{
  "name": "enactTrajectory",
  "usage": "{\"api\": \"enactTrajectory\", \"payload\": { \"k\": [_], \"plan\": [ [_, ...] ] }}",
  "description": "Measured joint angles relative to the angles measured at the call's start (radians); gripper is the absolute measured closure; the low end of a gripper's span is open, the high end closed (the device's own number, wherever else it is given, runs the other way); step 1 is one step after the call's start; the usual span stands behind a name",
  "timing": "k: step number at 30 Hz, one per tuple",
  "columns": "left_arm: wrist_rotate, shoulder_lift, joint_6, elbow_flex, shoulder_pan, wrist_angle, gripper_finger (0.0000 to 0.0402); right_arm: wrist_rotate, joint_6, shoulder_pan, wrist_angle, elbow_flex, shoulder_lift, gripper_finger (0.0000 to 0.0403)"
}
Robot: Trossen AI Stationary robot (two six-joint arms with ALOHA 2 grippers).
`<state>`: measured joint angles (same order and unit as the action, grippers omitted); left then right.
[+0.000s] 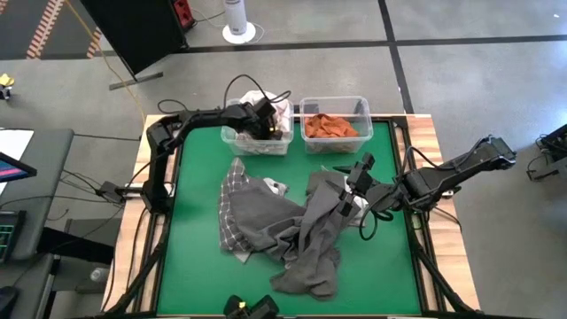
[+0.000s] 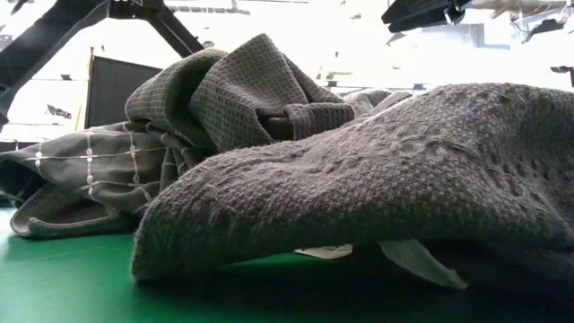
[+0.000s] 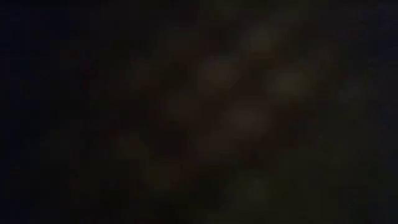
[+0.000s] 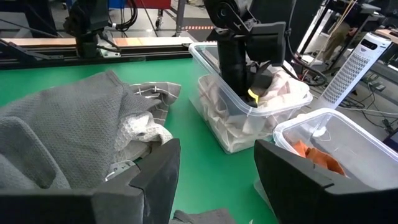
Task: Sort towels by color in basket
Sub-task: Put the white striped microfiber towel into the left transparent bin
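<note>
A heap of dark grey towels (image 1: 301, 230) (image 2: 404, 170) (image 4: 56, 137) lies mid-table. A grey-and-white checked towel (image 1: 232, 204) (image 2: 81, 170) sits on its left side, and a bit of white towel (image 1: 276, 188) (image 4: 143, 130) shows between them. The orange towel (image 1: 330, 127) (image 4: 317, 155) lies in the right clear bin (image 1: 335, 143). My left gripper (image 1: 261, 120) (image 4: 252, 78) is sunk among pale cloth (image 4: 286, 87) in the left clear bin (image 1: 257, 143), and its fingers are hidden. My right gripper (image 1: 353, 182) (image 4: 217, 180) is open at the heap's right edge, pointing toward the bins.
The two clear bins stand side by side at the table's far edge. Green table (image 1: 195, 266) shows left of the heap and between the heap and the bins (image 4: 205, 168). The left wrist view is dark. A black frame (image 1: 434, 177) borders the mat.
</note>
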<state>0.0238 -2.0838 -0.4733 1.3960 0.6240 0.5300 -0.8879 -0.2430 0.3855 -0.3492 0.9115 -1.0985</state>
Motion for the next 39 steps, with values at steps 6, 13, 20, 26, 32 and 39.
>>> {"api": "enactTrajectory", "payload": {
  "k": [6, 13, 20, 26, 32, 39],
  "plan": [
    [0.008, 0.000, 0.017, 0.000, -0.017, 0.015, 0.0306, 0.000, -0.002, 0.000, 0.000, 0.000, 0.000, 0.0154],
    [-0.002, 0.053, 0.068, -0.005, -0.021, 0.095, 0.0241, 0.001, -0.002, 0.000, -0.001, 0.000, 0.000, 0.0154],
    [-0.001, 0.167, 0.077, -0.011, -0.010, 0.146, 0.0231, 0.001, -0.002, 0.000, -0.001, 0.000, 0.000, 0.0154],
    [0.003, 0.220, 0.084, -0.010, -0.010, 0.149, 0.0231, 0.002, -0.002, 0.000, 0.000, 0.000, 0.000, 0.0154],
    [-0.005, 0.266, 0.150, -0.009, -0.006, 0.137, 0.0231, 0.002, -0.001, 0.000, 0.000, 0.000, 0.000, 0.0154],
    [0.093, 0.383, 0.223, -0.006, -0.006, 0.099, 0.0232, 0.001, 0.001, 0.000, 0.000, 0.000, 0.000, 0.0154]
  ]
}}
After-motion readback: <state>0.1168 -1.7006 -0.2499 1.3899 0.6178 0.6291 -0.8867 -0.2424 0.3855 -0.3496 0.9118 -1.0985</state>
